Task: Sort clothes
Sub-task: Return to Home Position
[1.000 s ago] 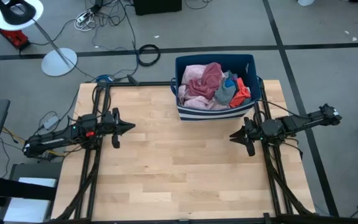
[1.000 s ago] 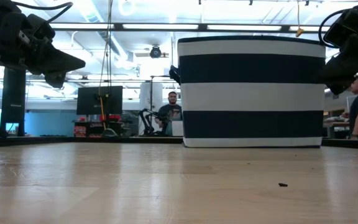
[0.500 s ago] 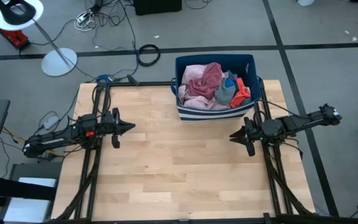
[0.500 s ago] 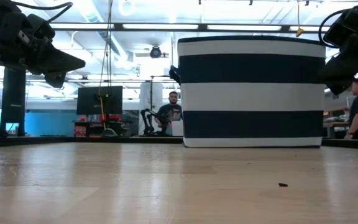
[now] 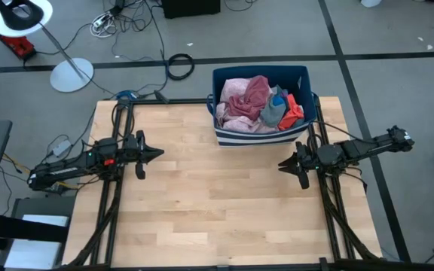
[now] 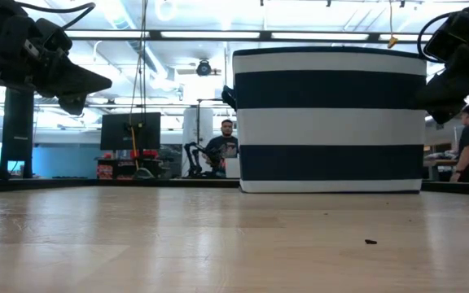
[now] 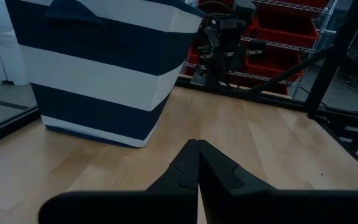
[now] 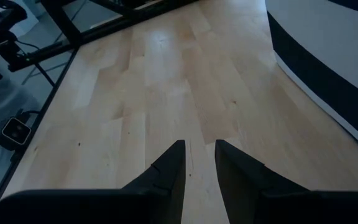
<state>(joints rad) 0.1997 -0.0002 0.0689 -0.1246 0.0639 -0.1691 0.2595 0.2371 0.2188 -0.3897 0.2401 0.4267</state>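
Tabletop (image 5: 217, 211): light wood, biggest thing in view, both arms mounted along its sides. Dark blue bin with white stripes (image 5: 256, 136) stands upright at the far edge, a bit toward the far right corner. All clothes (image 5: 241, 102) in view are inside the bin. A pink heap fills the side nearer the left arm. A grey piece (image 5: 272, 114) lies beside it, a red-orange piece (image 5: 295, 113) sits against the wall nearer the right arm, and a bit of bright blue (image 5: 280, 95) peeks out above the grey. Socks can't be told apart in the pile.

Left arm is folded low by the left edge. Left hand (image 5: 158, 153) points in toward the middle, well apart from the bin, fingers pressed together with no gap in the left wrist view, holding nothing. Right arm mirrors it by the right edge. Right hand (image 5: 281, 165) points inward, near the bin's front corner but not touching, fingers (image 8: 169, 163) a narrow slit apart, nothing between them. Tiny dark speck (image 6: 370, 241) on the wood in the low view, can't tell what it is.

Judgement: sorting looks not yet begun, every garment seen is in the bin. No step is under way yet, and both arms are holding still, waiting to start. Next move: reach into the bin and grasp a garment to take out and sort
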